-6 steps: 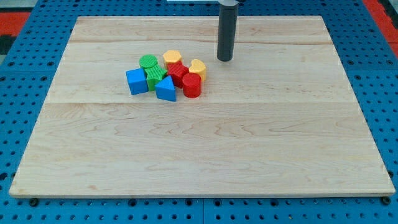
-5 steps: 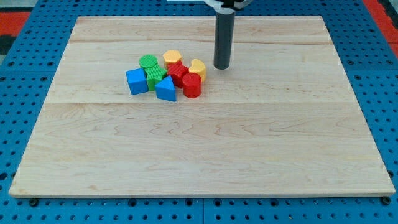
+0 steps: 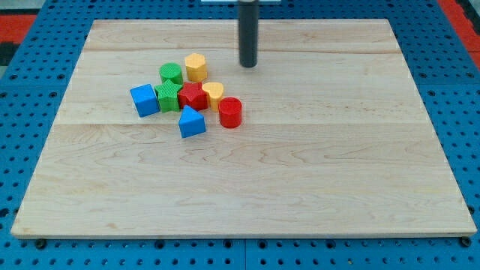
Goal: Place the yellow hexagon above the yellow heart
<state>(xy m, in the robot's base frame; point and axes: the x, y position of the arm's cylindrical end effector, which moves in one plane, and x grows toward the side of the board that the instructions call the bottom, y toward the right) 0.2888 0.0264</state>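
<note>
The yellow hexagon point(image 3: 196, 67) stands at the top of a cluster of blocks left of the board's centre. The yellow heart point(image 3: 213, 94) lies below and slightly right of it, apart from it, touching a red star-shaped block point(image 3: 193, 97). My tip point(image 3: 247, 65) rests on the board to the right of the yellow hexagon, a clear gap away, and above right of the yellow heart. It touches no block.
A green cylinder point(image 3: 172, 73) and a second green block point(image 3: 167, 97) sit left of the hexagon and the red star. A blue cube point(image 3: 144, 100) lies at the cluster's left, a blue triangle point(image 3: 191, 122) at its bottom, a red cylinder point(image 3: 230, 112) at its right. The wooden board point(image 3: 300, 165) lies on a blue pegboard.
My tip has moved left and towards the view's top. The cluster has shifted left and spread: the yellow hexagon now stands apart at the top, and the heart has moved left and down.
</note>
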